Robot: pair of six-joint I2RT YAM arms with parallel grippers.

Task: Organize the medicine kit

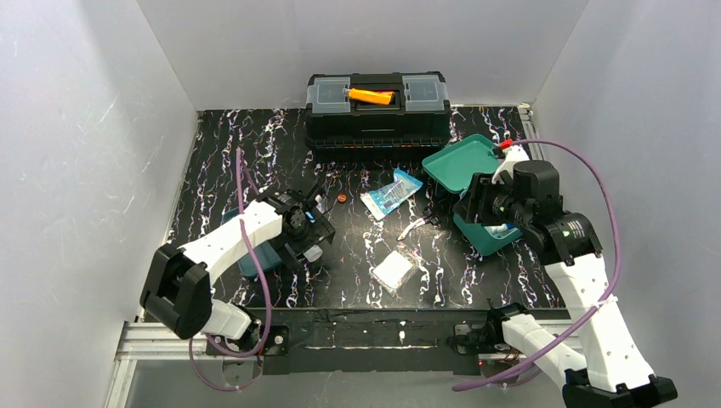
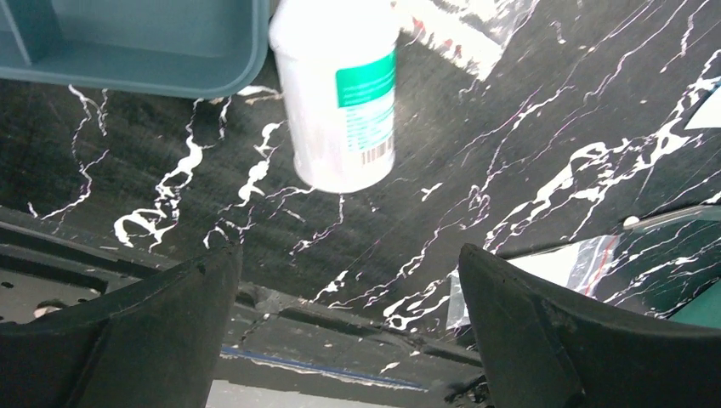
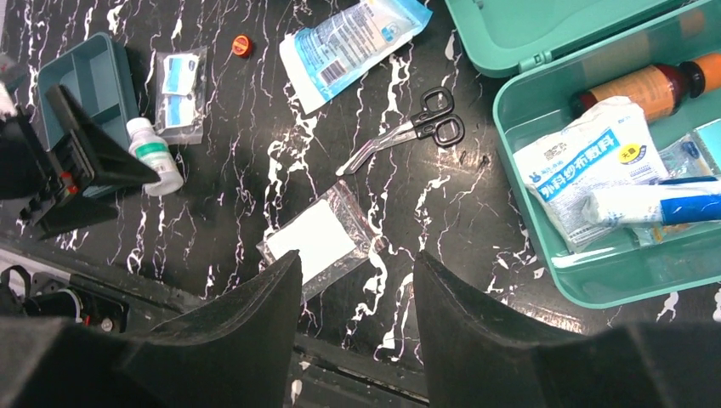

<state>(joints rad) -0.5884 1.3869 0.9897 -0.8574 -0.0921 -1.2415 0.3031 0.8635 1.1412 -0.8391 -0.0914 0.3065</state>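
With my left gripper [image 2: 349, 255] spread wide over the pill bottle [image 2: 340, 93] left of the table's [image 1: 212, 170] middle, an off-centre close could knock it farther from the open medicine kit [image 3: 595, 276] at the right edge, beside my empty, parted right gripper [image 3: 357, 263].

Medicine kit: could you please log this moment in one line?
left gripper open by white bottle; right gripper open, empty; medicine kit open, part-filled

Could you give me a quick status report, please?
Left gripper open near white bottle. Right gripper open, empty. Medicine kit lid up, part filled. Scissors lying outside it.
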